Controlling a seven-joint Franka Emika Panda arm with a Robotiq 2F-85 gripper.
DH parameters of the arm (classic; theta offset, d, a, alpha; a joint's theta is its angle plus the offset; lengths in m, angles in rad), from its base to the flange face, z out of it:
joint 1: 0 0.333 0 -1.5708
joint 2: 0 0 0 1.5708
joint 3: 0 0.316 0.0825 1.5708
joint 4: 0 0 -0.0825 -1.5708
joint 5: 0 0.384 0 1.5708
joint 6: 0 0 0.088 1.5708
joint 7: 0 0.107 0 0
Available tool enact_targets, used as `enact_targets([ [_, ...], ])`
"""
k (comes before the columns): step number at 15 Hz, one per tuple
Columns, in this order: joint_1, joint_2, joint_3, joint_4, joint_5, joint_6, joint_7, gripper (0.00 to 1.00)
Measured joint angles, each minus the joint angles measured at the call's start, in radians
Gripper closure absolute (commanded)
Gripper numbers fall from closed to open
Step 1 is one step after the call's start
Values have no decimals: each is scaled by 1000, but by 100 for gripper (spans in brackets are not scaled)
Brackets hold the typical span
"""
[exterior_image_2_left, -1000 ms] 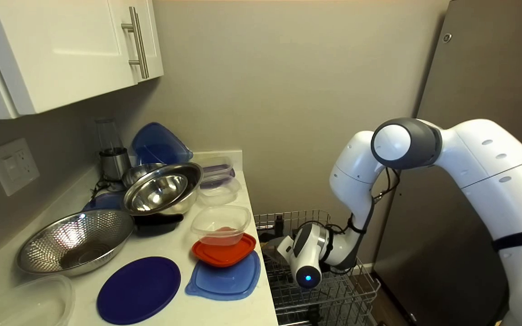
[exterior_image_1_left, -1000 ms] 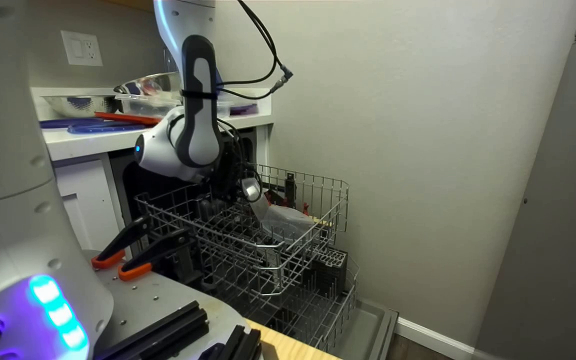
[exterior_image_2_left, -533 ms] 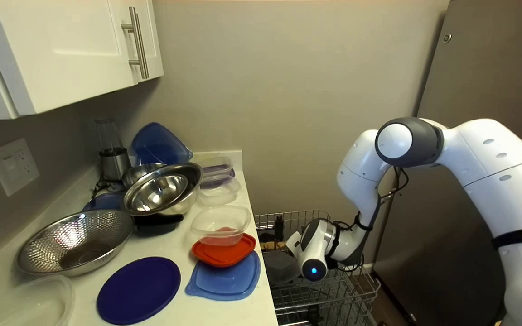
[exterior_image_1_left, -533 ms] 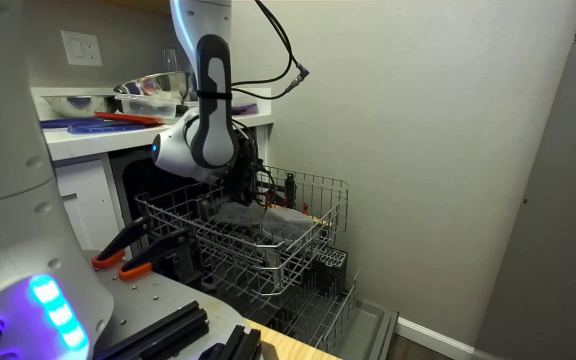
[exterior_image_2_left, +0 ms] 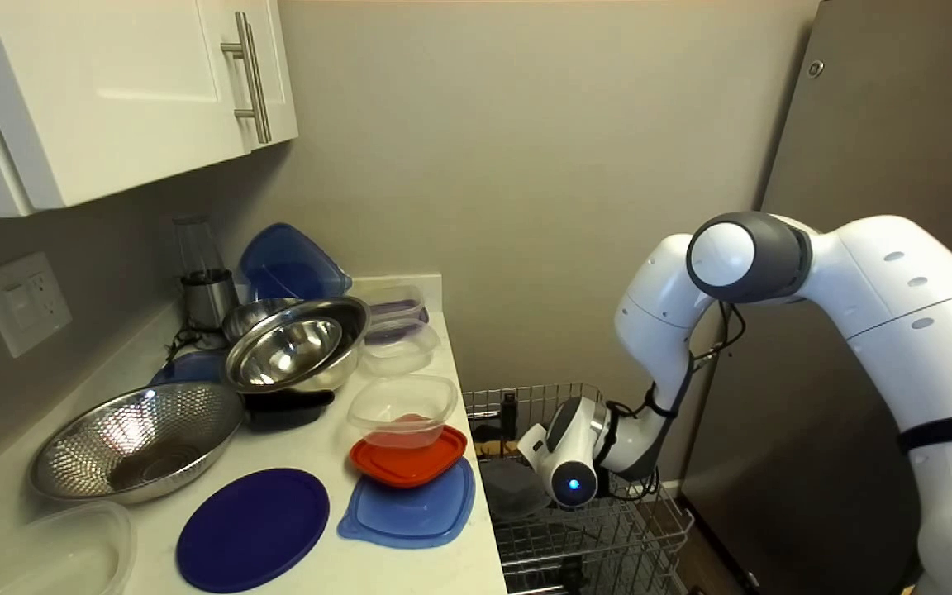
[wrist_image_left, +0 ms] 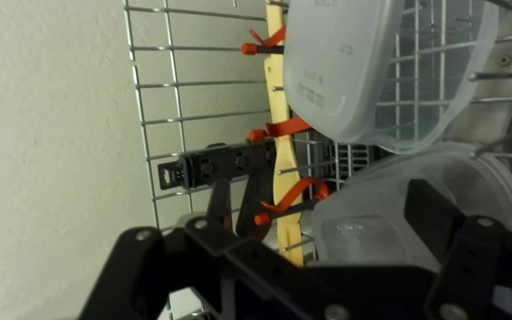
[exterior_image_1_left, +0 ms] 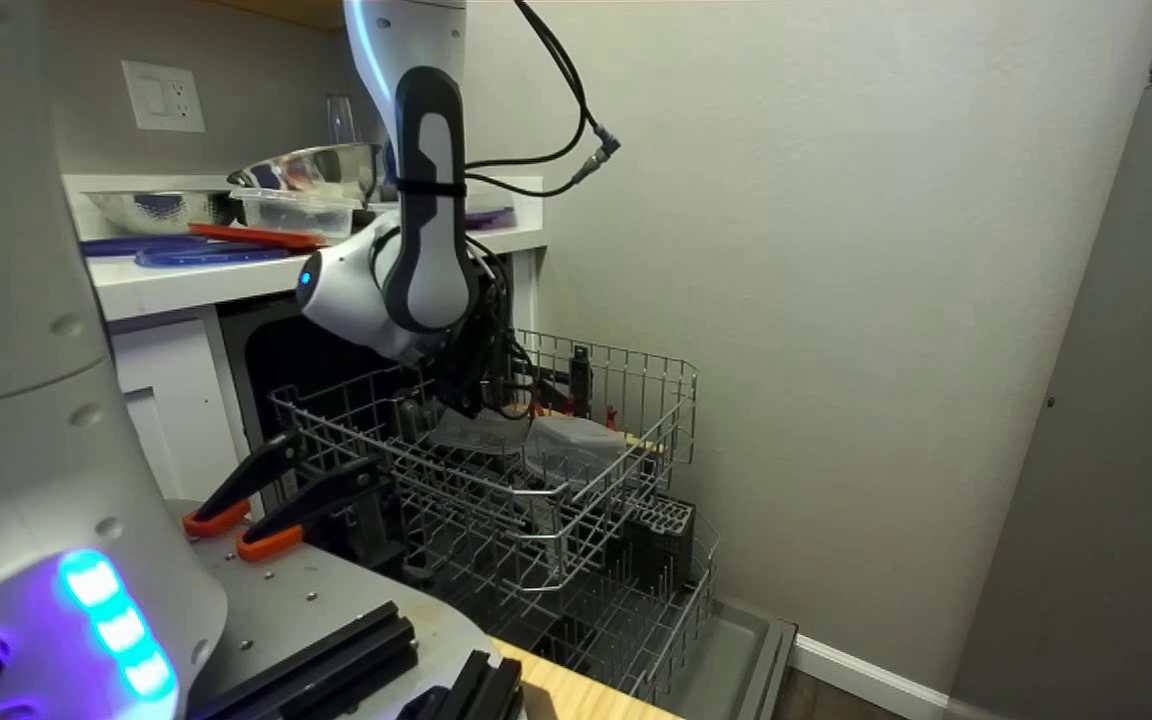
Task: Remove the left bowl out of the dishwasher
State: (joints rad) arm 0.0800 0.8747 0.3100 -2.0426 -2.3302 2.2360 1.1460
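Left bowl (wrist_image_left: 374, 218) set in the extended upper rack (exterior_image_1_left: 536, 491) of the dishwasher (exterior_image_1_left: 281, 360), second translucent container (wrist_image_left: 334, 66) placed just beside it, gripper (wrist_image_left: 320, 193) held over the bowl, jaws spread wide, bowl partly hidden beneath in the wrist view

The gripper (wrist_image_left: 320, 200) stood spread wide, partly in front of the left bowl (wrist_image_left: 367, 235), contact unclear. A translucent container (wrist_image_left: 327, 66) sat just beside that bowl, a wooden utensil (wrist_image_left: 288, 182) near it, a black bracket (wrist_image_left: 227, 162) farther off.
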Motion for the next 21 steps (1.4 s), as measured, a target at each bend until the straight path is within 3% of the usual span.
enact_targets([
  [8,-1,-25,24,3,47,249,-54,0],
  [21,2,109,18,88,92,266,-128,0],
])
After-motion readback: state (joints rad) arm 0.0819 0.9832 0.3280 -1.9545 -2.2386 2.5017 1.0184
